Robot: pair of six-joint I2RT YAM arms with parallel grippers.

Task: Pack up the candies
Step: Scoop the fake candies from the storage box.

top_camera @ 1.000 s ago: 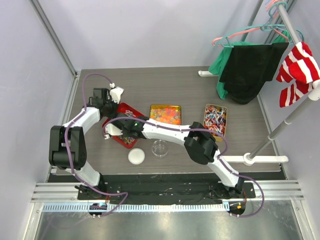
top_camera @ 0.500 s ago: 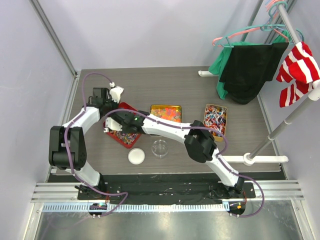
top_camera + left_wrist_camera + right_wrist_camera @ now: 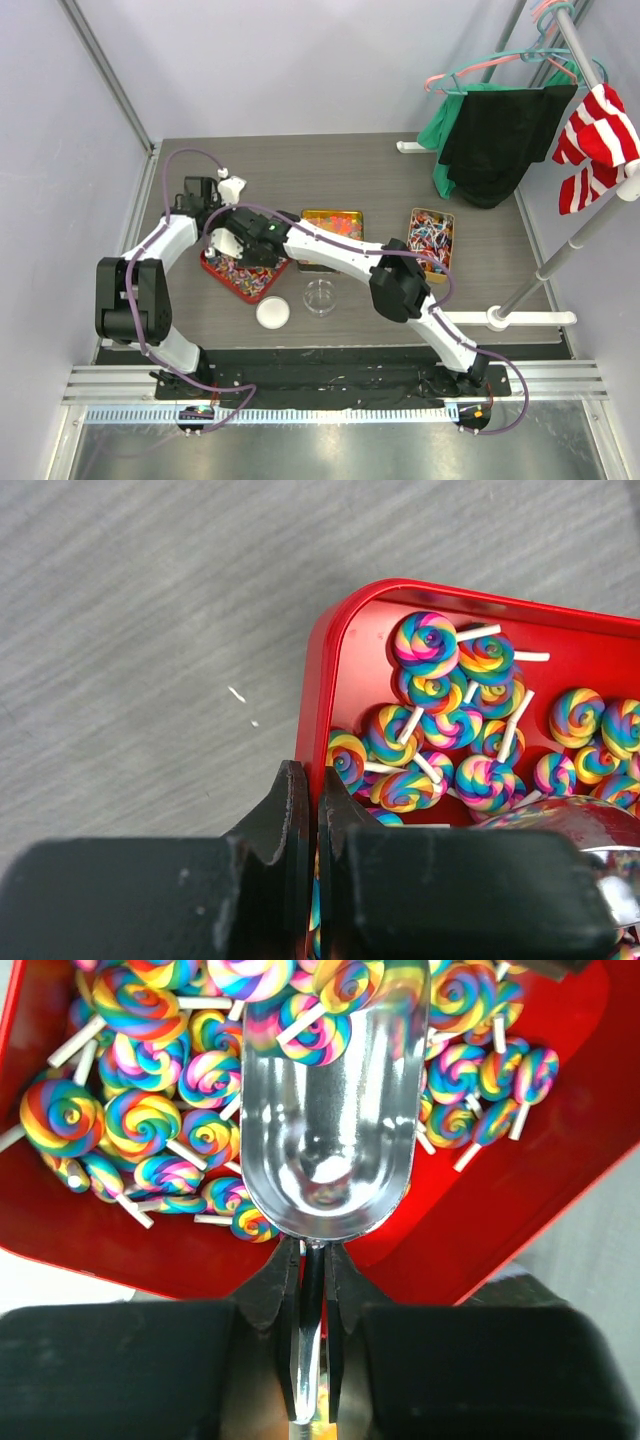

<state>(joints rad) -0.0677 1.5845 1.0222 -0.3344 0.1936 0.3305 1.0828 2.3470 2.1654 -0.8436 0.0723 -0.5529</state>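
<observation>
Candies (image 3: 140,1125), rainbow-swirl lollipops on short white sticks, lie heaped flat in a red tray (image 3: 345,660) at the left of the counter (image 3: 380,170), their sticks pointing every which way with no common line. The right fingers (image 3: 288,1280) are clenched on the thin handle of a shiny metal scoop (image 3: 330,1150), whose long axis runs straight out from the fingers across the tray. Its bowl faces up, bare in the middle, with a lollipop lying across its far lip and others pressed against both its sides. The left fingers (image 3: 297,815) are pinched tight on the tray's rim along one outer wall, near a rounded corner, with grey counter beyond it. Seen from above, the two arms meet over the red tray, the right one reaching across the front of a yellow tray (image 3: 331,211) of orange and yellow sweets. A third tray (image 3: 410,235) of red, white and blue wrapped sweets sits further right, well apart from both sets of fingers. A clear cup (image 3: 320,296) and a round white lid (image 3: 272,313) stand just beside each other on the counter, near the red tray's near side.
</observation>
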